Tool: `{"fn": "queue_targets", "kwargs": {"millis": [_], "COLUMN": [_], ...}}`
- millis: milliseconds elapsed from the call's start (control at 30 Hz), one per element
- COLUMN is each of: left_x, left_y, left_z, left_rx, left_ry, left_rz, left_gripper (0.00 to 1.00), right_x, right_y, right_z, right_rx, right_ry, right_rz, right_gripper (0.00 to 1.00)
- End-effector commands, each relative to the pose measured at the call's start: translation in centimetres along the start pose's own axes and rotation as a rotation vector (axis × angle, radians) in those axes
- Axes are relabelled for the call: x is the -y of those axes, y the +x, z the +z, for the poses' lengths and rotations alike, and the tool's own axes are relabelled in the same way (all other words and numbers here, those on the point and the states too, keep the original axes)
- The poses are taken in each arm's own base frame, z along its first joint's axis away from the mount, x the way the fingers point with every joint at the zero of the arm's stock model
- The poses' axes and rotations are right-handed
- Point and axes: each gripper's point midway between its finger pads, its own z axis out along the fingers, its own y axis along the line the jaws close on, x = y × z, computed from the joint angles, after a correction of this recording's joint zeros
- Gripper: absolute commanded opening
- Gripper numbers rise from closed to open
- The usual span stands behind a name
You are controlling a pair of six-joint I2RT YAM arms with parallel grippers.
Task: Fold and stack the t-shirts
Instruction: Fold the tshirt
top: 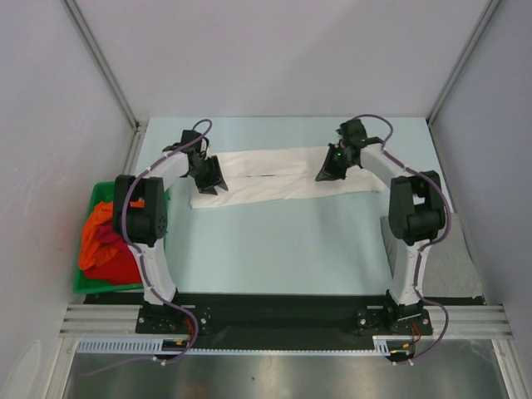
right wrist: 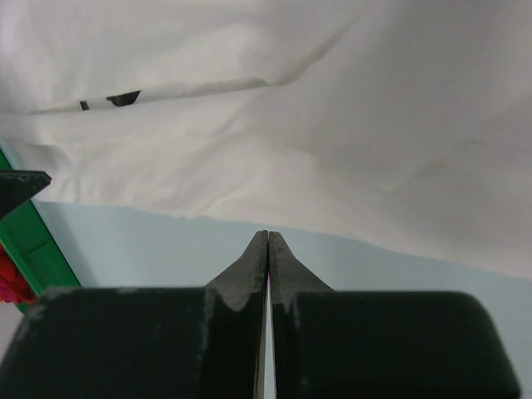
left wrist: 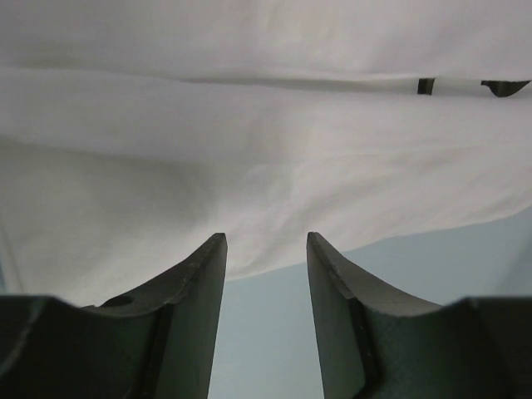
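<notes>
Folding looks only partly done. The white shirt [top: 274, 179] lies on the desk [top: 274, 249] as 1 long flat band, with a seam along its middle that suggests the sides are already turned in. It is not yet doubled into a compact packet. A grey shirt [top: 453, 258] rests flat near the right arm's base and may be the start of the stack, though I cannot tell how neatly it is folded. The orange shirt [top: 96, 229] and the dark red shirt [top: 125, 262] sit crumpled together in the green bin [top: 93, 195], so at least 2 shirts remain untouched. I judge the task well under halfway.

The left fingers [top: 208, 184] stand at the band's left end, parted with an empty gap between them. From the left wrist, the shirt's near edge runs just beyond the fingertips, the cloth fills everything ahead, and bare desk shows between and beneath the tips.

The right fingers [right wrist: 268, 249] stand at the band's right end, pressed fully together with no cloth pinched between them. The shirt's edge lies just ahead of their tips, over bare desk, and slopes down to the lower right. The bin lies well off to the left of these fingers, and the grey shirt lies behind them, out of the wrist's sight.
</notes>
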Motion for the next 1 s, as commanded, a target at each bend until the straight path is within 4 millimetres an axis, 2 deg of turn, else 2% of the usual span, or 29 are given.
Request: {"fn": "queue_targets", "kwargs": {"millis": [0,67,100,267,467,633,700,767,800,833,900,967], "left_x": [2.5,2.8,3.0,2.7,2.3,1.1,0.6,0.2,-0.1,-0.2,-0.6,-0.8], "left_y": [-1.6,-1.6,-1.6,-2.2,-3.9,-4.8,-5.1,-6.1,-6.5,-7.7,-8.7,-10.0], "left_z": [0.5,1.1,1.2,1.8,2.3,3.7,4.0,3.8,3.6,3.0,2.7,1.9], "left_rx": [0.010,-0.002,-0.008,-0.003,0.009,-0.007,-0.010,0.008,0.018,0.047,0.073,0.096], "left_ry": [0.096,0.111,0.120,0.113,0.109,0.094,0.088,0.083,0.066,0.065,0.038,0.025], "left_rz": [0.000,-0.007,-0.010,-0.011,-0.026,-0.053,-0.062,-0.072,-0.072,-0.068,-0.057,-0.050], "left_gripper": [0.48,0.47,0.47,0.47,0.47,0.47,0.47,0.48,0.49,0.49,0.50,0.50], "right_x": [-4.1,-4.1,-4.8,-4.7,-5.2,-4.8,-5.3,-5.1,-5.5,-5.2,-5.6,-5.9], "right_y": [0.5,1.0,0.7,0.5,-1.2,-1.9,-2.9,-3.3,-4.2,-4.3,-5.3,-5.4], "right_z": [2.8,4.4,4.7,7.2,8.6,10.6,10.7,11.4,11.2,11.6,11.3,11.1], "right_rx": [-0.022,-0.045,-0.041,-0.058,-0.031,-0.039,-0.016,-0.015,0.001,-0.002,0.013,0.010], "right_ry": [-0.072,-0.063,-0.073,-0.064,-0.066,-0.053,-0.063,-0.061,-0.068,-0.064,-0.073,-0.080], "right_rz": [-0.039,-0.043,-0.050,-0.056,-0.063,-0.053,-0.063,-0.060,-0.061,-0.058,-0.055,-0.052], "right_gripper": [0.02,0.00,0.00,0.00,0.00,0.00,0.00,0.00,0.00,0.01,0.02,0.03]}}
